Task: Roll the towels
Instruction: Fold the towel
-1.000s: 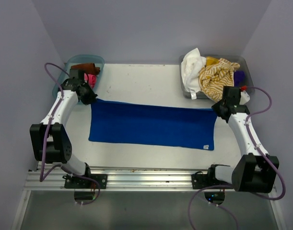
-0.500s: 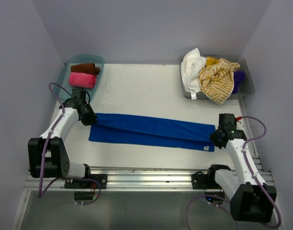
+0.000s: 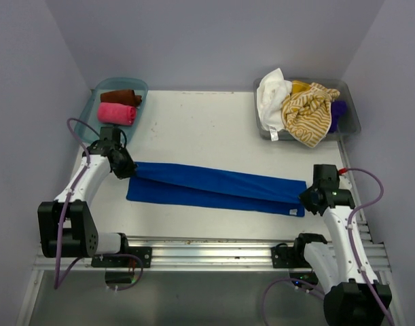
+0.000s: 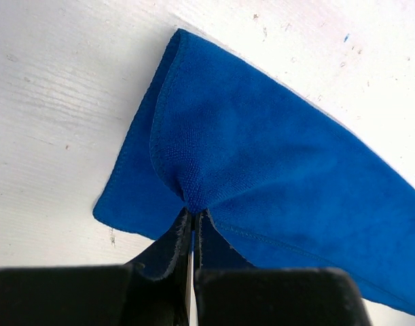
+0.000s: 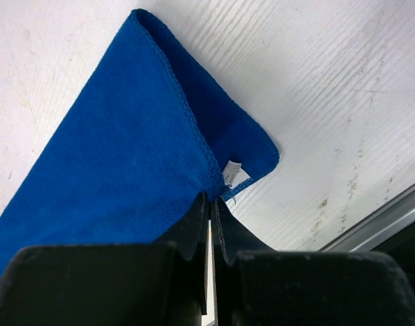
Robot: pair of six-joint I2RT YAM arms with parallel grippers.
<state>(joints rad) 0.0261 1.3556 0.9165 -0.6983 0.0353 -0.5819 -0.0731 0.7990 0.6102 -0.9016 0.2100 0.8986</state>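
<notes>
Left gripper (image 4: 191,214): jaws pressed together, pinching a gathered corner of the blue towel (image 3: 214,187) at its left end, the cloth fanning out from the pinch over the table (image 3: 193,122). Right gripper (image 5: 210,201): jaws likewise closed on the towel's right end, just beside a small white label (image 5: 231,166) sewn at the hem. The towel lies between the two grippers as a long narrow band, doubled lengthwise, with the upper layer not quite reaching the near edge of the lower one. Its long axis runs left to right across the table and slants slightly, the left end farther from the bases than the right. Each arm is nearest its own end; neither reaches the middle. The left arm runs forward along the table's left side with its wrist turned inward; the right arm is folded closer to its base, wrist angled inward and left. Judged step: finishing the lengthwise fold, after which rolling would have to proceed along the long axis from one end. A brown towel (image 3: 119,97) and a pink towel (image 3: 117,113) lie rolled in the left bin (image 3: 143,85); the right bin (image 3: 354,115) holds loose white, yellow-striped and purple towels.
</notes>
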